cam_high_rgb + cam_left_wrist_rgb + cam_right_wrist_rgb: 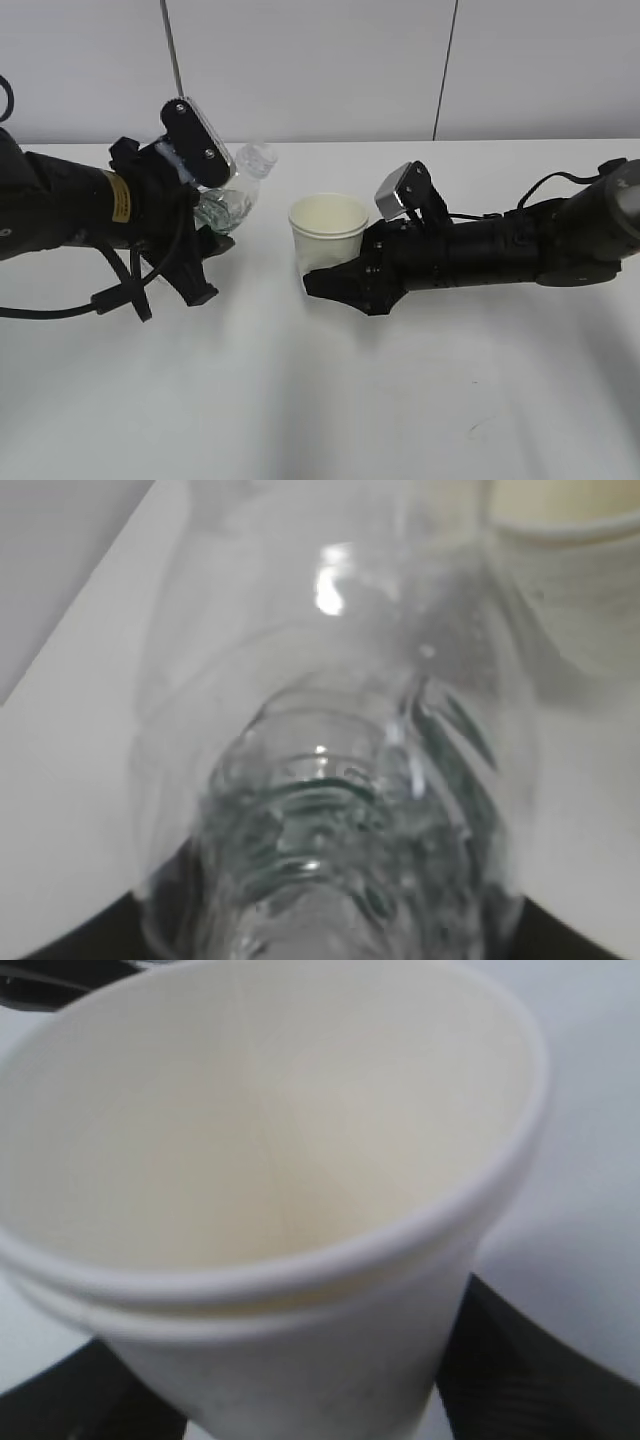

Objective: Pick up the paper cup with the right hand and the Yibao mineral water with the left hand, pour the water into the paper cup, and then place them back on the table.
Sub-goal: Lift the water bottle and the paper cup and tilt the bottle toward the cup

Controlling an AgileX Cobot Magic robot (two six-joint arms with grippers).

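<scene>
My left tool [205,262] grips the Yibao mineral water [232,195] around its body, toward the worktop's left edge. The bottle is tilted, its open neck pointing up and toward the far edge, leaning a little toward the middle. In the left wrist view the bottle's body fills the picture, with the water [330,880] showing clear inside; how much there is I cannot tell.

The paper cup [328,235] is near the middle of the worktop [320,400], upright, mouth open; from here I cannot tell whether its base touches the worktop or is just clear of it. Its inside looks dry and empty in the right wrist view. My right tool [325,280] comes in from the right edge with its jaws on either side of the cup's lower half, closed about it; I judge this a hold.

The pour has not begun, I judge. To do it well, I should bring the bottle's mouth over the middle of the cup's opening before tipping further. Then roll the left wrist slowly so the stream starts thin. The right tool should keep the cup level without squeezing harder, since thin paper will buckle.
</scene>
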